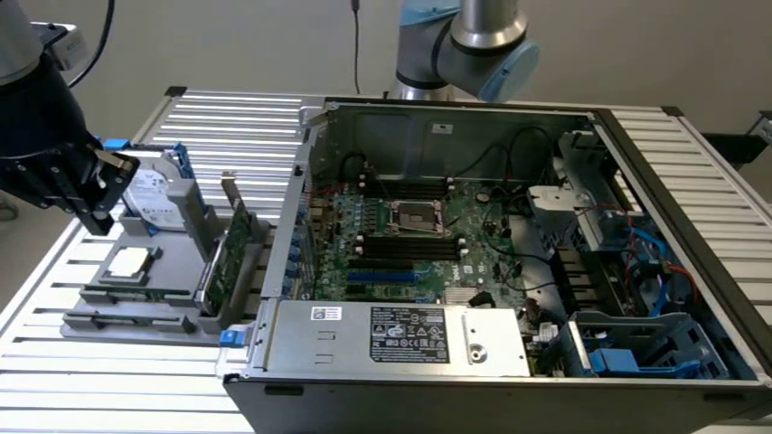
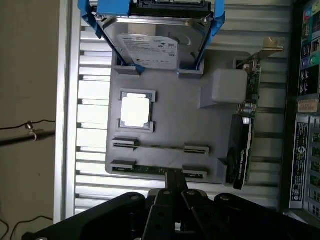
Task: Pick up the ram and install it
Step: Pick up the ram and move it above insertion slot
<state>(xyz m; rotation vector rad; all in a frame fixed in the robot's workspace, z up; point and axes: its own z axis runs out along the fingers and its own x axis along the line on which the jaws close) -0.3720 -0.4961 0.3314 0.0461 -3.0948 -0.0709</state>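
A ribbed aluminium bench carried a grey moulded tray beside the open computer case, whose green motherboard lay bare in the exterior view. The wrist view, from above, set out two thin ram sticks in clips, one square silver processor, one blue-framed hard drive and one upright expansion card. The black jaws hung pressed together and empty above the tray, nearest the edge stick.

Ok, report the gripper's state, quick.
Gripper: shut, nothing in it; it hangs over the long, thin dark-green ram stick lying in the grey plastic tray.
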